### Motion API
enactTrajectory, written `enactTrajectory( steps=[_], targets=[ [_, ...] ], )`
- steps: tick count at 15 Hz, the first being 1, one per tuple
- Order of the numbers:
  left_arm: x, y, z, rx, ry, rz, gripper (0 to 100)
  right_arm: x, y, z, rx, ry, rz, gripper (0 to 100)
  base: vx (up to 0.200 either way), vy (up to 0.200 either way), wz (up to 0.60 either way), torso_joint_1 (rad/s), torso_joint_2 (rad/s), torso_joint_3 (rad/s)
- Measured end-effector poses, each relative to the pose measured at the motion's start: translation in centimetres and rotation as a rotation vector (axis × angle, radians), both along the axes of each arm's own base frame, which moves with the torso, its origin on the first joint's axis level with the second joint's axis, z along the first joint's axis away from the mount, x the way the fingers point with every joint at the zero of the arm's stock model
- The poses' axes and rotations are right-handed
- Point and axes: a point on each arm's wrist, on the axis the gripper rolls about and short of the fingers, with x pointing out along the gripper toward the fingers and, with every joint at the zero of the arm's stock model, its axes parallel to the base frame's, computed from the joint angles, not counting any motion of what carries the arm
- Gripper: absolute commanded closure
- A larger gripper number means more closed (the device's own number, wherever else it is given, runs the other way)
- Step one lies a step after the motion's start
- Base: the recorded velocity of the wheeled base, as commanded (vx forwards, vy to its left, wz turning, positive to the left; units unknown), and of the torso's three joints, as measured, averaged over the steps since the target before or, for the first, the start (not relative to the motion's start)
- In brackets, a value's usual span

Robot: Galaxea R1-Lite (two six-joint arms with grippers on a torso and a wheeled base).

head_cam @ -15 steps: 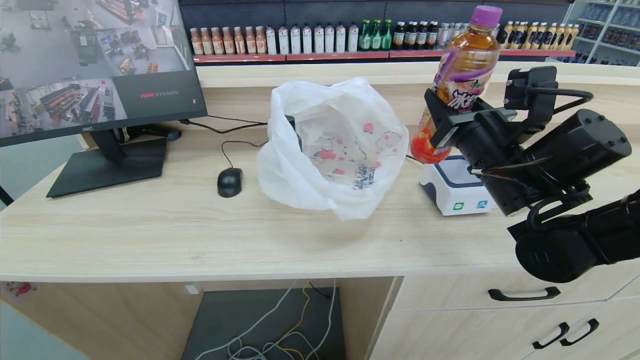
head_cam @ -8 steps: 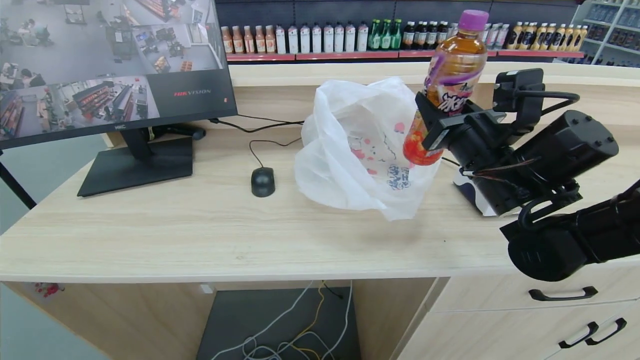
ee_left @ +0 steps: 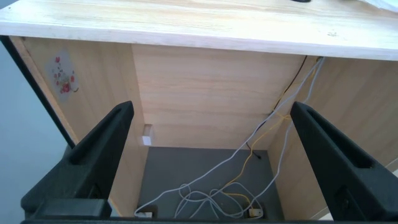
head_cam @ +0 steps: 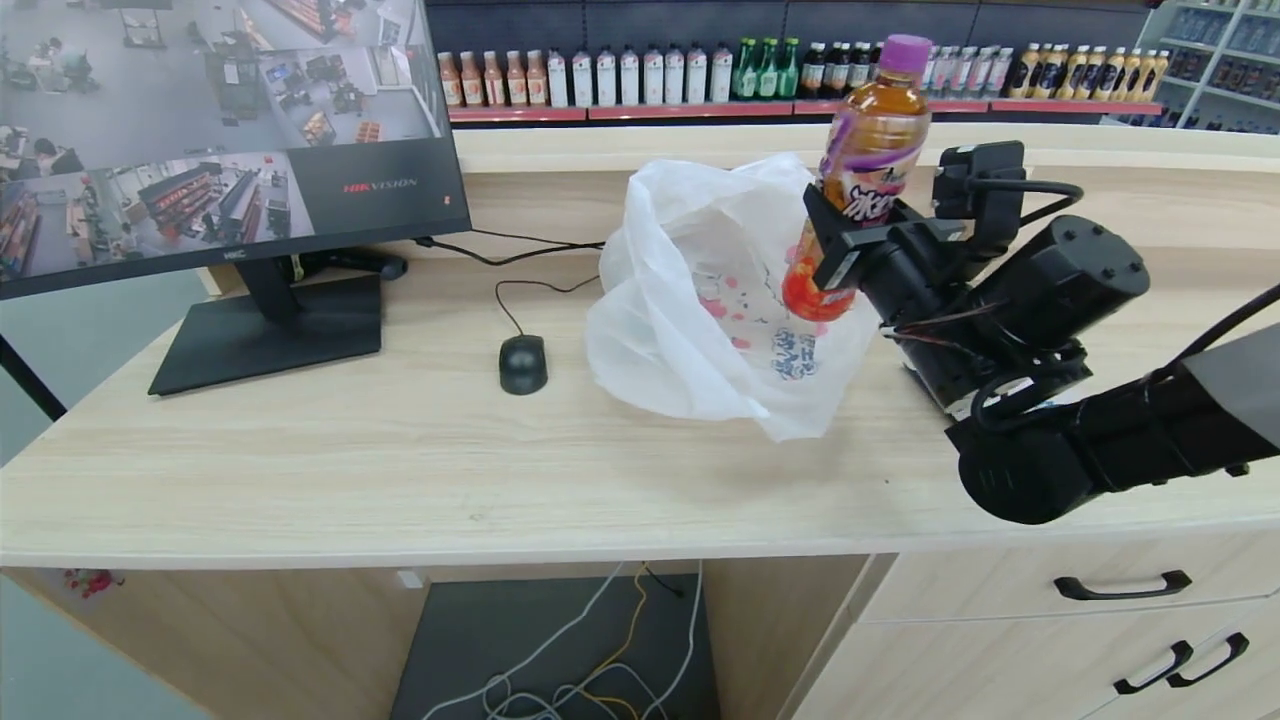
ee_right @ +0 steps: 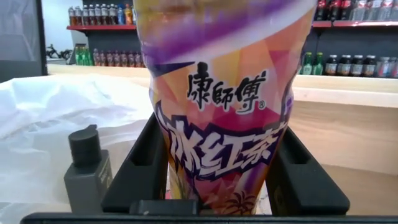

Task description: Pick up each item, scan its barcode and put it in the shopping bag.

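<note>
Tea bottle (head_cam: 865, 180) upright, pinched at its label between the right gripper (head_cam: 848, 228) fingers, poised over the right side of the open shopping bag (head_cam: 680, 330) on the counter (head_cam: 400, 450), likely for lowering in. Right wrist view: dark capped object (ee_right: 87, 171) beside the bag, perhaps inside. Left wrist view: left gripper (ee_left: 211, 118) fingers spread, empty, below the counter.
</note>
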Motion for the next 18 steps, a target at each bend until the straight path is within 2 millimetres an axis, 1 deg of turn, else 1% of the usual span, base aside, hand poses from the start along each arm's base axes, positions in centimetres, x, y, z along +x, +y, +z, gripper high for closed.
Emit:
enactTrajectory(
  steps=[2,6,14,18],
  targets=[
    [0.0,0.0,0.0,0.000,0.000,0.001,0,0.8,0.3,-0.6,-0.010,0.003,0.014,100,0.000,0.000,0.00,0.000,0.00,0.000],
    [0.0,0.0,0.0,0.000,0.000,0.001,0,2.0,0.7,-2.4,-0.034,0.050,0.014,100,0.000,0.000,0.00,0.000,0.00,0.000],
    [0.0,0.0,0.0,0.000,0.000,0.001,0,3.0,1.6,-5.2,-0.061,0.112,0.026,100,0.000,0.000,0.00,0.000,0.00,0.000],
    [0.0,0.0,0.0,0.000,0.000,0.001,0,3.4,1.7,-6.3,-0.069,0.132,0.025,100,0.000,0.000,0.00,0.000,0.00,0.000]
  ],
)
